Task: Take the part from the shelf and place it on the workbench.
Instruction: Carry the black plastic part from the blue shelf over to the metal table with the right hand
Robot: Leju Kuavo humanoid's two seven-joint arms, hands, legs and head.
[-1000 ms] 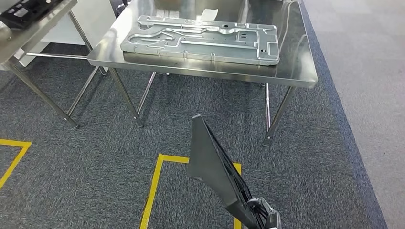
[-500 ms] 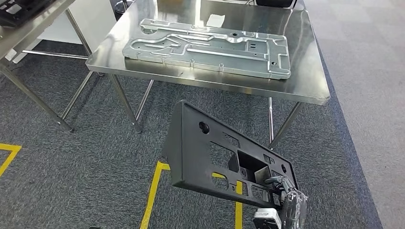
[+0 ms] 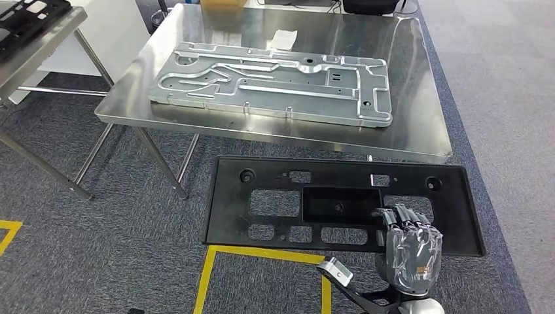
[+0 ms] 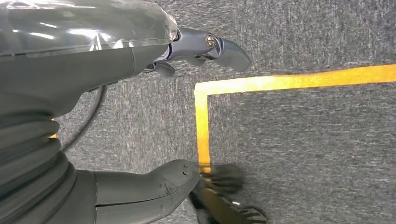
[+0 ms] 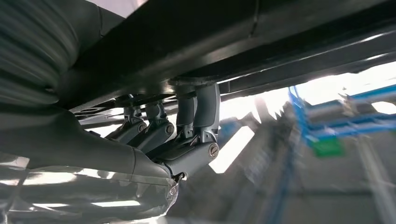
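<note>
Head view: my right hand (image 3: 409, 252) fingers (image 3: 399, 219) gripping black part (image 3: 275, 203) flat, worktop (image 3: 419, 124) at 12 o'clock. Left hand (image 4: 93, 70) fingers loosely open, holding nothing.

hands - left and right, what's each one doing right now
Left hand: holds nothing, fingers apart, open.
Right hand: gripping the black panel.
</note>
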